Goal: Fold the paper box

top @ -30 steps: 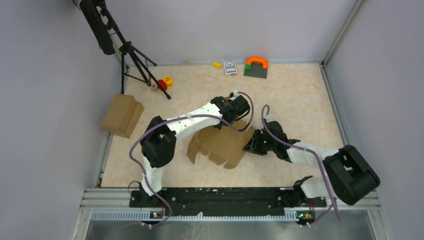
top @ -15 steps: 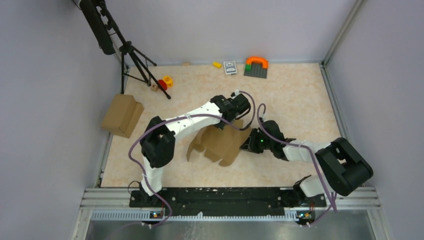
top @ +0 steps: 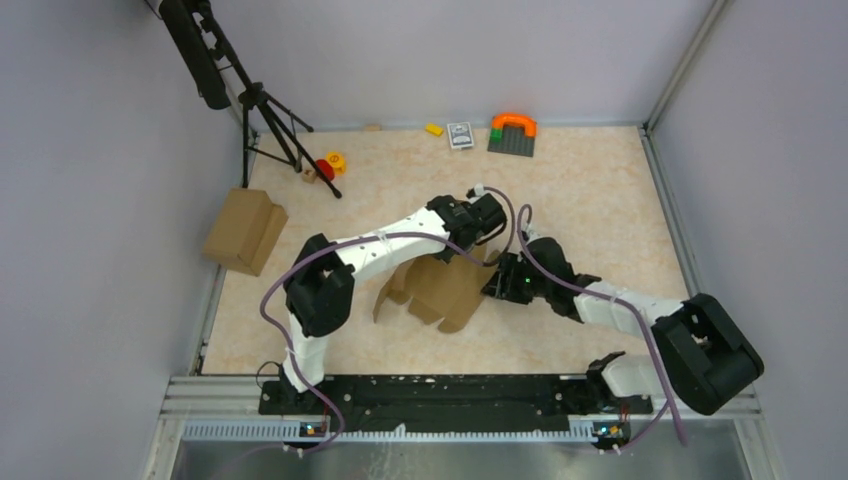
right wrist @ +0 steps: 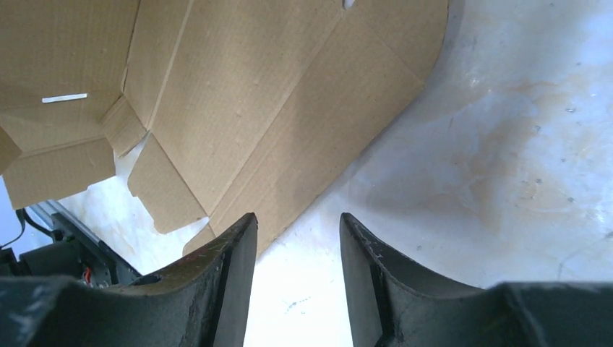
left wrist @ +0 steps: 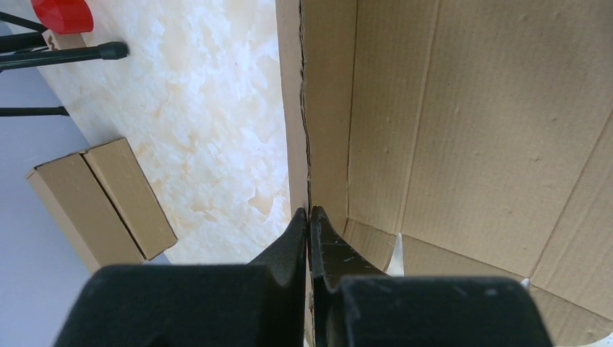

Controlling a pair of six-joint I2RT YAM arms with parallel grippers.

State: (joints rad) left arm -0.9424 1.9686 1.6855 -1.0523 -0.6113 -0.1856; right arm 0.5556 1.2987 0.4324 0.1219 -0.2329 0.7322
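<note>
The paper box (top: pixel 445 288), one brown cardboard sheet with several flaps partly raised, lies on the tabletop (top: pixel 590 190) at mid-frame of the overhead view, where the two arms meet. At far left stands one black tripod (top: pixel 262 105), and below it one bulkier brown carton (top: pixel 243 232) sits at the tabletop's left edge. By the tripod's feet lie one red toy piece (top: pixel 325 168) and one yellow toy piece (top: pixel 337 159). The left gripper (left wrist: pixel 309 213) has its jaws pinched tight on the upright edge of one cardboard wall. The right gripper (right wrist: pixel 296 220) sits low at the sheet's right side, jaws partly apart with nothing between them. Along the back wall are one yellow block (top: pixel 434 129), one small packet (top: pixel 460 135) and one grey baseplate (top: pixel 510 142) carrying an orange arch (top: pixel 515 121).
</note>
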